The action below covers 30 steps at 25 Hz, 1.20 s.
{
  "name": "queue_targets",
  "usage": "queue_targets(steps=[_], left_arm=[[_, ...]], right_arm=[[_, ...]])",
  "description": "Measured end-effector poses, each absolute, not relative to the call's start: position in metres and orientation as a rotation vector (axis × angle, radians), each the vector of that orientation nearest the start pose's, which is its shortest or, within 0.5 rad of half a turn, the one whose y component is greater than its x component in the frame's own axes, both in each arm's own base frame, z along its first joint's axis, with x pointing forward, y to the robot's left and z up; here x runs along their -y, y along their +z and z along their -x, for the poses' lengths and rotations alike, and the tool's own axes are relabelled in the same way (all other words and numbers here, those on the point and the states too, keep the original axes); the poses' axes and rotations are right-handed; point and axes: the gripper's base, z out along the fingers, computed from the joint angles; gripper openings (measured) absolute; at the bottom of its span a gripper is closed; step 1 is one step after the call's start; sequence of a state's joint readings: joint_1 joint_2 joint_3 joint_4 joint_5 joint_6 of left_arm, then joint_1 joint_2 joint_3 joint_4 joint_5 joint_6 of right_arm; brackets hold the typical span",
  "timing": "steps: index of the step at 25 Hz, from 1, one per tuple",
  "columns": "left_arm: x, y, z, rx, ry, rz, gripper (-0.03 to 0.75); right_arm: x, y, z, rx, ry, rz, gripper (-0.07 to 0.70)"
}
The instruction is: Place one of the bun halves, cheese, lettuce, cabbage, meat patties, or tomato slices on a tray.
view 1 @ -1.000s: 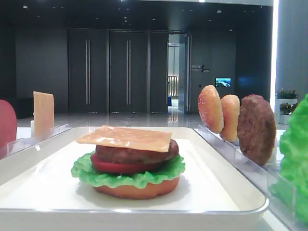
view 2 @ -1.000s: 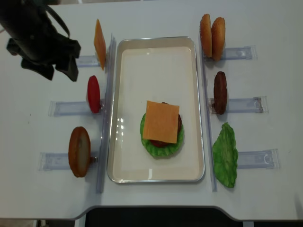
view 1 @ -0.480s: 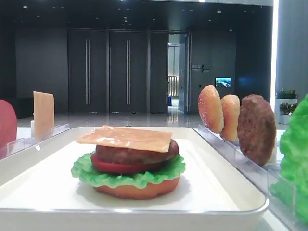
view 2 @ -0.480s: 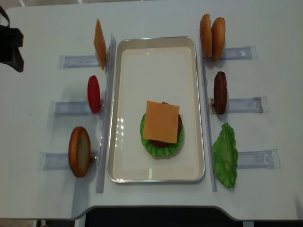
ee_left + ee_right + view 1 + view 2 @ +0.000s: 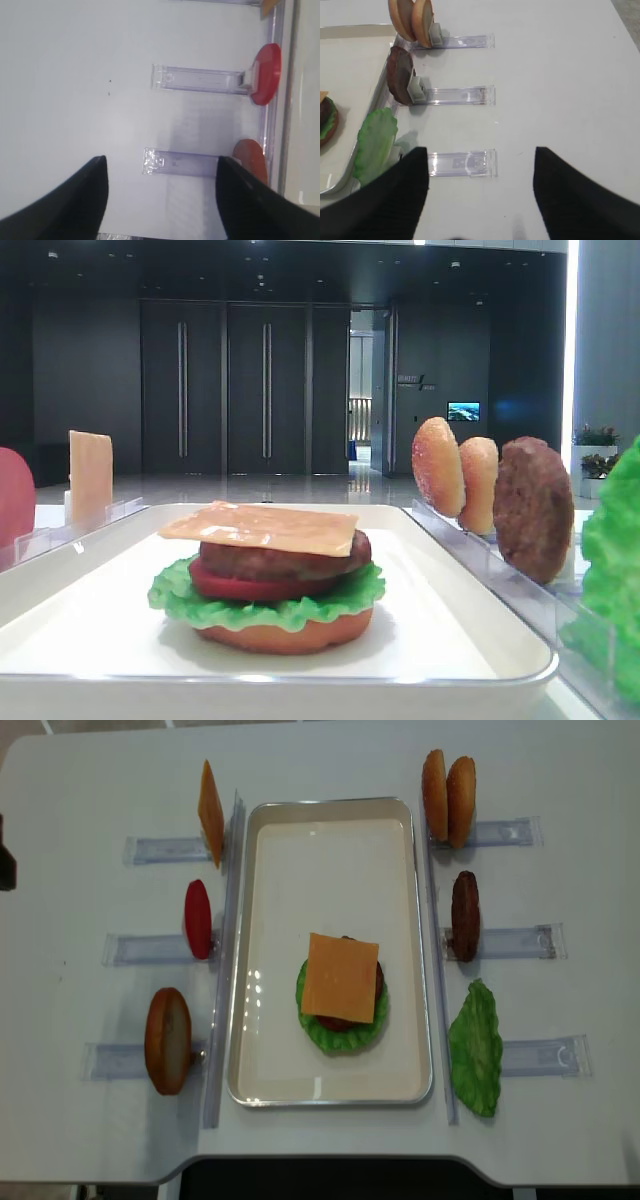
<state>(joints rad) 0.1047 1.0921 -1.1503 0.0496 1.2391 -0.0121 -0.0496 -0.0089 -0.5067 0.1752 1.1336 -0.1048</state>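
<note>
Cheese: flat on top of the stack in the tray, toward the tray's near end; a meat patty, a tomato slice, lettuce and a flat bun base lie under it, seen in the low front view.
Left pincer: jaws spread wide over bare surface, nothing between them; its two dark fingers frame the near end of a clear rack.
Right pincer: jaws wide apart, holding nothing, above the surface near the right edge; the nearest clear rack lies between the fingers.
Second cheese slice: upright on edge in the far rack left of the tray.
Tomato slice: upright in the middle rack left of the tray, just beside the tray's long left rim.
Bun half, left: on edge in the near rack left of the tray.
Bun halves, right: two domed halves side by side on edge, in the far rack right of the tray.
Meat patty, right: on edge in the middle right rack.
Lettuce leaf: in the near right rack, close to the tray's near right corner.
</note>
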Motion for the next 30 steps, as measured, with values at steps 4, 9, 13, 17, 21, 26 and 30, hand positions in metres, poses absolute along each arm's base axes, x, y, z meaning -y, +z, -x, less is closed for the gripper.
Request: queue_targets(steps=[4,9,13,17,21,26,30], left_arm=[[-0.016,0.375,-0.138,-2.557,0.056,0.147,0.516],[-0.008,0.362,-0.078,-2.446,0.057,0.098,0.516],[-0.003,0.338,-0.041,-2.39,0.055,0.059,0.516],[0.002,0.314,-0.015,-2.333,0.035,0.047,0.516],[0.007,0.296,-0.004,-2.278,-0.019,0.037,0.516],[0.009,0.283,-0.003,-2.251,-0.052,-0.043,0.516],[0.005,0.279,-0.002,-2.211,-0.025,-0.124,0.516]], right_arm=[[-0.015,0.274,0.01,-2.089,0.118,0.075,0.434],[-0.015,0.274,0.01,-2.089,0.118,0.075,0.434],[-0.015,0.274,0.01,-2.089,0.118,0.075,0.434],[-0.015,0.274,0.01,-2.089,0.118,0.075,0.434],[-0.015,0.274,0.01,-2.089,0.118,0.075,0.434],[-0.015,0.274,0.01,-2.089,0.118,0.075,0.434],[-0.015,0.274,0.01,-2.089,0.118,0.075,0.434]])
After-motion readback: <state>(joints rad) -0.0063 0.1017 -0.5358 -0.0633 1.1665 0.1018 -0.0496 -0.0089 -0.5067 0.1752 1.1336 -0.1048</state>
